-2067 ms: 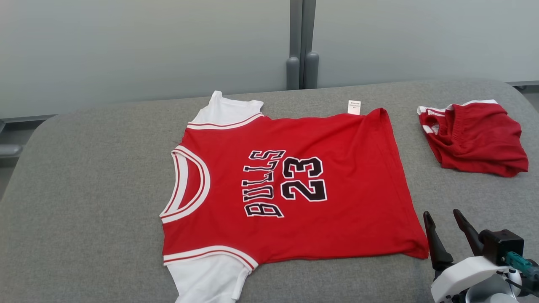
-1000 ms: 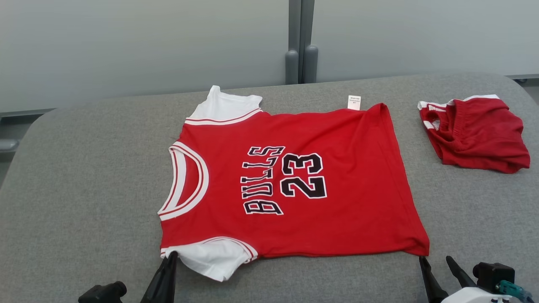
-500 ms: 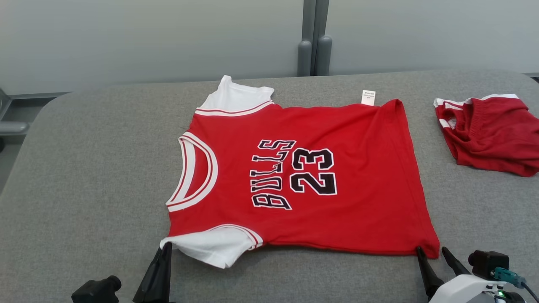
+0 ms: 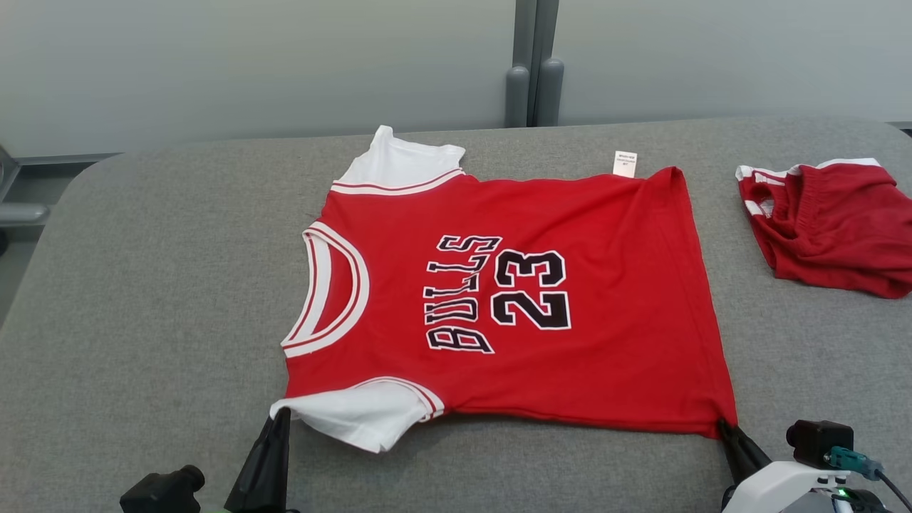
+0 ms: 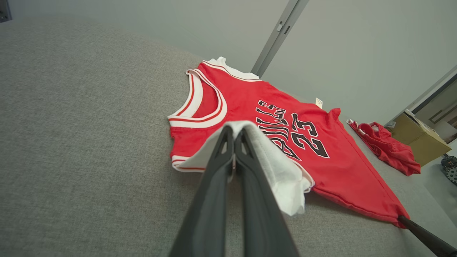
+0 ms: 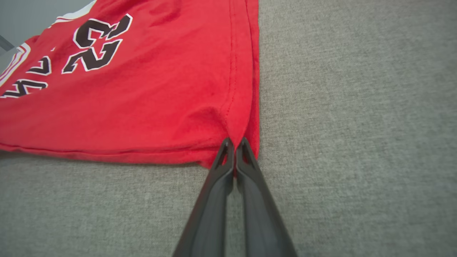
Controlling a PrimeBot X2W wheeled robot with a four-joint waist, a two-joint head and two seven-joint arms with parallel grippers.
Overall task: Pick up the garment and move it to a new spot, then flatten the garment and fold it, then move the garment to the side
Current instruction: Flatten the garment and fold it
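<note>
**Head view: left claw (image 4: 280, 420) and right claw (image 4: 724, 426) both pinching the near edge of the garment (image 4: 541, 370)**

The garment, a red jersey with black lettering and the number 23, is lying spread front up in the middle of the grey worktop (image 4: 142, 285). Its white-trimmed collar (image 4: 335, 292) is pointing to the robot's left and its hem to the right. A small white label (image 4: 625, 164) is sticking out at the far edge.

The left claw is gripping the white near sleeve (image 4: 356, 417). In the left wrist view its fingers (image 5: 214, 171) are pressing together, with the sleeve cloth folding over their tips.

The right claw is closing on the near hem corner (image 4: 716, 420). In the right wrist view its two fingertips (image 6: 223, 150) are meeting, with the red cloth bunching between them.

Farther out, a second red garment (image 4: 826, 228) is lying crumpled at the right end of the worktop, well apart from the jersey. A pale grey wall (image 4: 249, 64) is standing behind the worktop. In the left wrist view a cardboard box (image 5: 417, 142) is sitting beyond the crumpled garment.
</note>
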